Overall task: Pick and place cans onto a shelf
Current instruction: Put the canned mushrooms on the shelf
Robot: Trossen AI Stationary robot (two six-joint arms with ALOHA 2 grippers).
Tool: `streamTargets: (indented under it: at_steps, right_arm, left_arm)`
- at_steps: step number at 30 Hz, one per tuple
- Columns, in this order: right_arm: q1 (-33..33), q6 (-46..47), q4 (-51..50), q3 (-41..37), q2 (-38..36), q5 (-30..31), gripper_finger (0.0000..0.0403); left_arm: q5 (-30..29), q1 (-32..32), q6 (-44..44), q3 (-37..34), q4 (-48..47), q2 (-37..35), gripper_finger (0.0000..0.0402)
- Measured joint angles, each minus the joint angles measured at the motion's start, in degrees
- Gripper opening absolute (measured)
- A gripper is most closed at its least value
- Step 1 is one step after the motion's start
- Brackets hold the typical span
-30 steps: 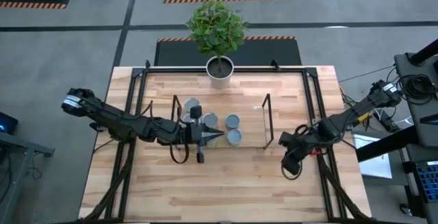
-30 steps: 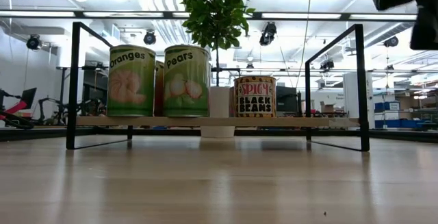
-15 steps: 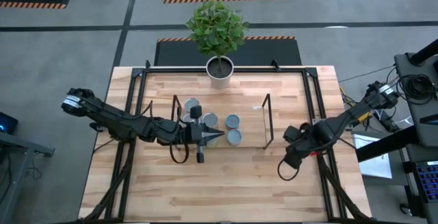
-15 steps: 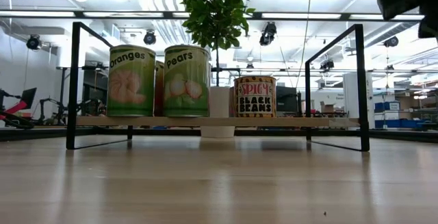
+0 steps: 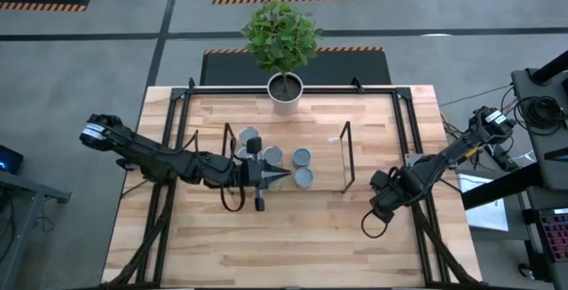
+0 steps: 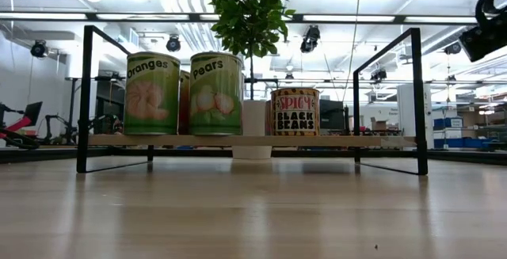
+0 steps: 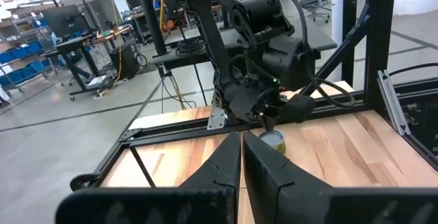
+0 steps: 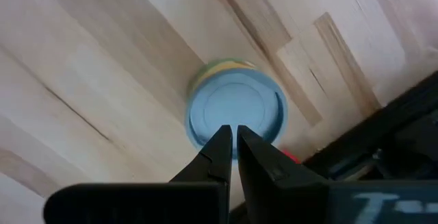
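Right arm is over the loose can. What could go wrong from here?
1. The right gripper is shut right above the can; lowered like this, it would likely hit the lid rather than straddle the can.
2. That can stands near the black frame, so a nudge could push it against the frame.
3. The left gripper, shut, hangs by the shelf cans; a swing might topple them.

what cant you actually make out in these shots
- Can under the right pincer: the high view hides it beneath the arm; the right wrist view shows only its lid and a sliver of its side, so its label is unreadable.
- A third can on the shelf: in the low view the Oranges can and Pears can cover nearly all of it.
- Left pincer: the low view misses it.
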Motion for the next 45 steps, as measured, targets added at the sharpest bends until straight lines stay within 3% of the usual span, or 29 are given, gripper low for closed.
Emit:
streamTargets:
  at_steps: [5, 8, 12, 19, 24, 28, 45]
  right_arm:
    - [0.1, 2.5, 0.5, 0.0, -0.2, -0.4, 0.0018]
    - [0.1, 4.7, 0.5, 0.0, -0.4, -1.5, 0.0045]
    - [0.1, 6.8, 0.5, -0.1, -0.4, -1.5, 0.0117]
    - [0.4, 10.9, 0.3, -0.3, -0.4, 1.1, 0.0281]
    - [0.7, 13.3, 0.3, -1.2, -0.3, 1.5, 0.0358]
    - [1.0, 14.0, 1.8, -2.8, -0.3, 1.5, 0.0373]
    - [1.0, 14.9, 13.6, -11.0, -0.3, -0.2, 0.0374]
  left_arm:
    - [0.0, 0.0, 0.0, 0.0, -0.3, 0.0, 0.0000]
    - [0.0, 0.0, 0.0, 0.0, -0.4, 0.0, 0.0000]
    - [-0.2, 0.0, 0.0, 0.0, -0.4, 0.0, 0.0000]
    - [-4.7, 0.0, -1.5, 0.0, -0.4, 0.0, 0.0000]
    - [-5.0, 0.0, -1.5, 0.0, -0.6, 0.0, 0.0000]
    - [-5.0, 0.0, -1.5, 0.0, -0.8, 0.0, 0.0000]
    - [-5.0, 0.0, -1.5, 0.0, -0.9, -0.1, 0.0000]
